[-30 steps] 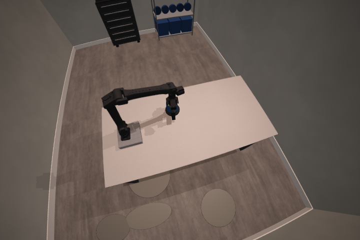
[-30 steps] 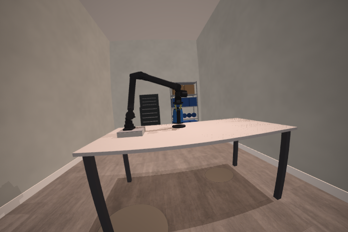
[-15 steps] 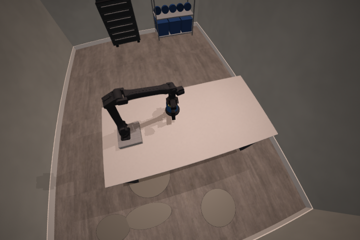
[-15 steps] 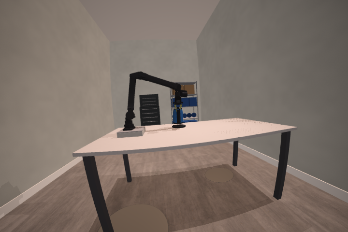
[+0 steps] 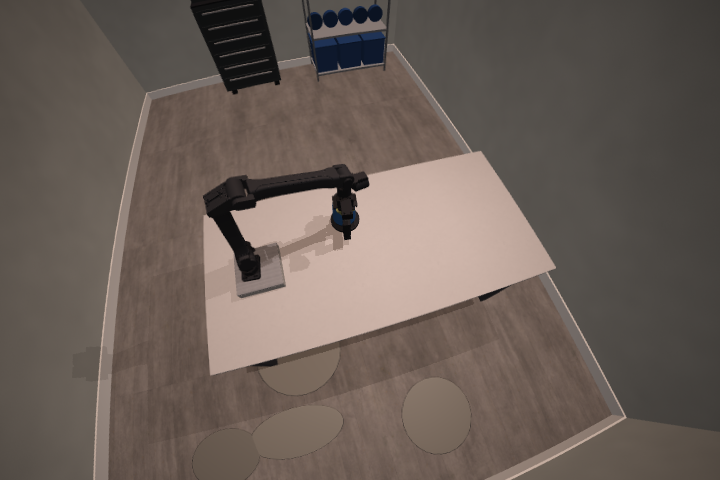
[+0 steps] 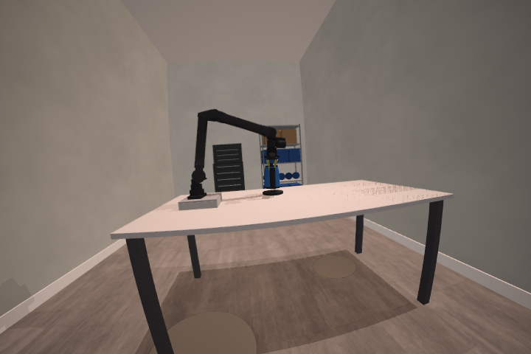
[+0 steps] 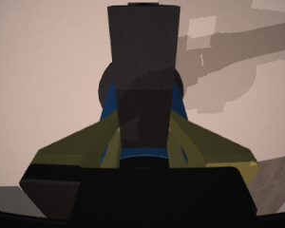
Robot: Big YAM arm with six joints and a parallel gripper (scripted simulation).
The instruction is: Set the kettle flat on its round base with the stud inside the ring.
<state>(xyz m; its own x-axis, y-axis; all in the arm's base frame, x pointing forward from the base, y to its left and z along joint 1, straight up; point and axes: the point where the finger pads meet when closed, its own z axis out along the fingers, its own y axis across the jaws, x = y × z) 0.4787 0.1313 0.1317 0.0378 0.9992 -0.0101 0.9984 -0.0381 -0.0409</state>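
Observation:
The blue kettle point(image 6: 271, 177) is upright over the black round base point(image 6: 272, 192) on the table, near the far edge. I cannot tell whether it rests on the base or hangs just above it. From above, the base's dark rim shows around the kettle point(image 5: 340, 217). My gripper point(image 6: 271, 161) comes down from above and is shut on the kettle's dark handle bar point(image 7: 144, 83). In the wrist view the olive fingers clamp the bar from both sides, with the blue body point(image 7: 111, 104) showing behind it. The stud is hidden.
The arm's grey mounting plate point(image 5: 260, 277) sits at the table's left end. A black drawer cabinet point(image 5: 236, 42) and a shelf with blue bins point(image 5: 348, 36) stand by the far wall, off the table.

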